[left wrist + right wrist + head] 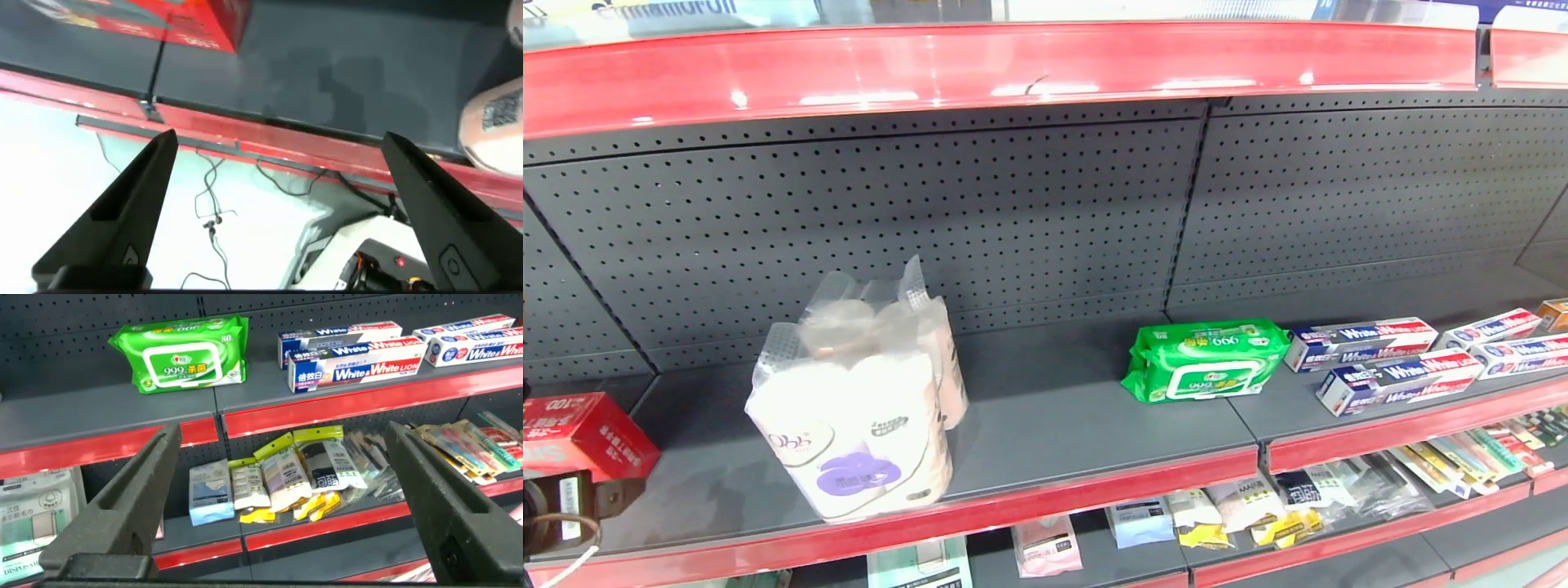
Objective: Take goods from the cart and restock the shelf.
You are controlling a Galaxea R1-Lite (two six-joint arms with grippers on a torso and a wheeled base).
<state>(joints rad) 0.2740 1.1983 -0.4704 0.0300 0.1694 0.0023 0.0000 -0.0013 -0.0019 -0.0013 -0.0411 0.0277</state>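
White plastic-wrapped toilet-roll pack (858, 433), purple emblem

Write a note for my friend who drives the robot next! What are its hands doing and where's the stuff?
Left gripper: open, empty, by the shelf edge near the red box.
Right gripper: open, empty, facing the wipes and toothpaste boxes.
On the shelf: toilet paper, red box, wipes, toothpaste boxes.
Done: those goods are shelved.
Left: probably fetch more goods and fill the bare gaps.
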